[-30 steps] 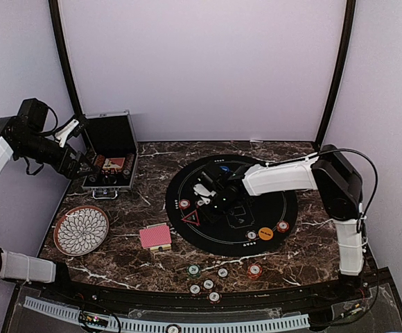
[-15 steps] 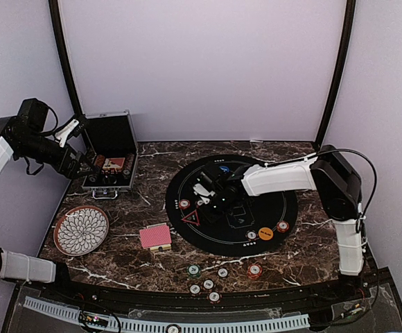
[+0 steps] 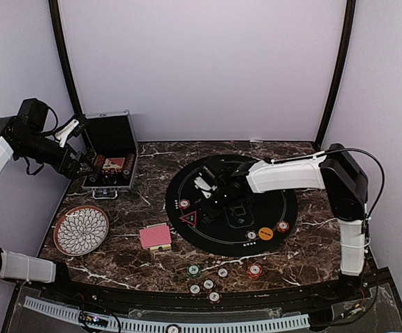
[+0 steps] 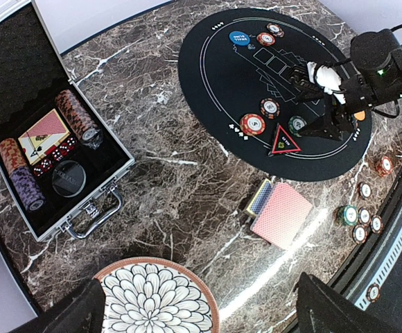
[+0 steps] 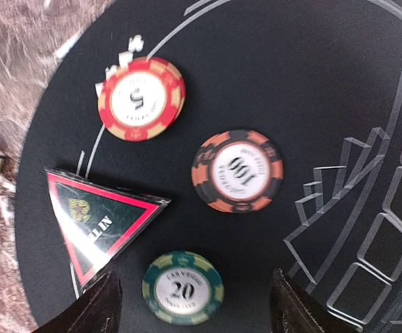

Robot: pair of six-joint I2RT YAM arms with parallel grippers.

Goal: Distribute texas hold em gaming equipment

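Right gripper (image 3: 211,199): jaws parted wide, nothing held. My fingers (image 5: 97,305) straddle a green chip (image 5: 183,287) that lies flat on the mat (image 5: 312,83), with a gap on each side and no contact.

On the mat's left part:
- The triangle (image 5: 97,222) is just beside the green chip, on the side toward the mat's left rim.
- An orange-black chip (image 5: 237,170) sits near the green one, further in.
- A red chip (image 5: 141,97) is right at the left rim.

Elsewhere on the mat:
- The blue disc (image 4: 240,38) is at the far side, with two chips close by.
- The orange disc (image 3: 265,234) is at the near-right rim, a chip on either side.

Off the mat:
- The deck (image 3: 155,236) is face down, just past the near-left rim.
- Six loose chips (image 3: 208,284) are clustered off the near rim.
- The plate (image 3: 81,230) is left of the mat, beyond the deck.
- The case (image 3: 111,158) is well off the mat's far-left side. Its lid is up, and chip rolls (image 4: 76,114) and cards (image 4: 45,132) are inside.

Left gripper (image 3: 86,166): jaws at full spread, empty. It hangs in the air by the case, well apart from the mat.
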